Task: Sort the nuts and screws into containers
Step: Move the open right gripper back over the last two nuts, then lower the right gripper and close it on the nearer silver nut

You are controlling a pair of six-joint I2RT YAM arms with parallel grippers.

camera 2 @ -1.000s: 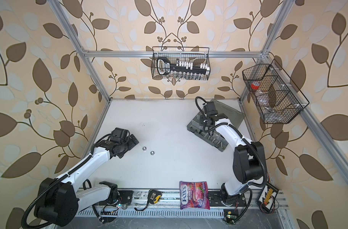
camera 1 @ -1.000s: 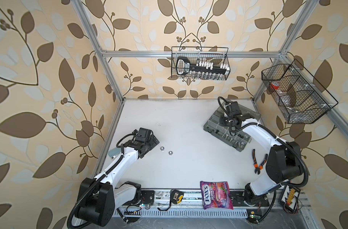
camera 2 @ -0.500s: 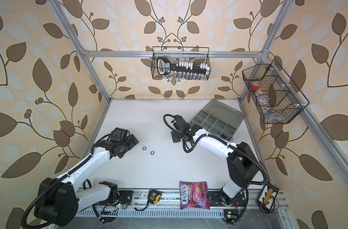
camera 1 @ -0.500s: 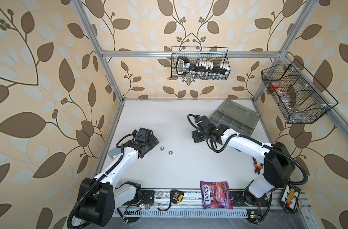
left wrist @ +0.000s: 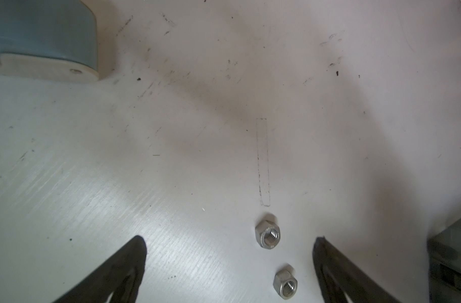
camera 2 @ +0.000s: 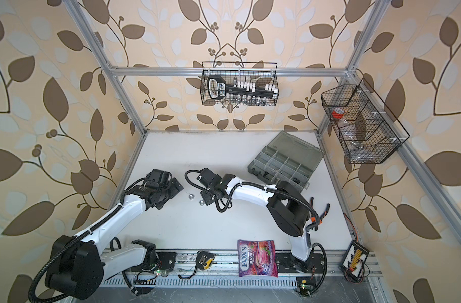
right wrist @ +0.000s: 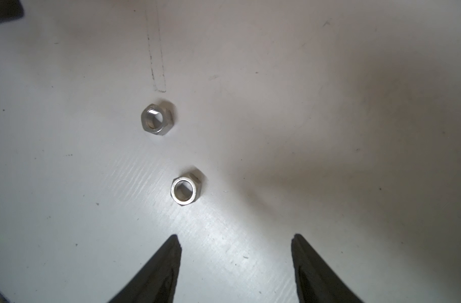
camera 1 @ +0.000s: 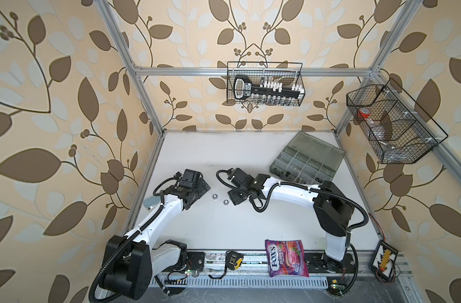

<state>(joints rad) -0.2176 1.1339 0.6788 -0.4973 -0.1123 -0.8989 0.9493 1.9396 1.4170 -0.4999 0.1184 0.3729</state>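
Two silver nuts (camera 1: 214, 196) (camera 1: 225, 201) lie side by side on the white table, between my two grippers in both top views. My left gripper (camera 1: 201, 189) stands open just left of them; in the left wrist view the nuts (left wrist: 268, 234) (left wrist: 285, 284) sit loose between its spread fingers (left wrist: 134, 257). My right gripper (camera 1: 234, 198) is open and empty just right of them, the nearer nut (right wrist: 186, 189) a little beyond its tips. The containers, a grey organizer box (camera 1: 337, 168) with its lid open, sit at the back right. Small dark pieces lie in its near compartments, too small to name.
Orange-handled pliers (camera 2: 319, 212) lie by the right arm's base. A candy bag (camera 1: 287, 258) and a tape measure (camera 1: 233, 259) sit at the front rail. Wire baskets hang on the back wall (camera 1: 264, 84) and right wall (camera 1: 392, 126). A grey-blue block (left wrist: 40, 34) lies near the left arm.
My right arm has swung from the organizer box across to the two nuts and its jaws have opened wider. The left arm has not moved.
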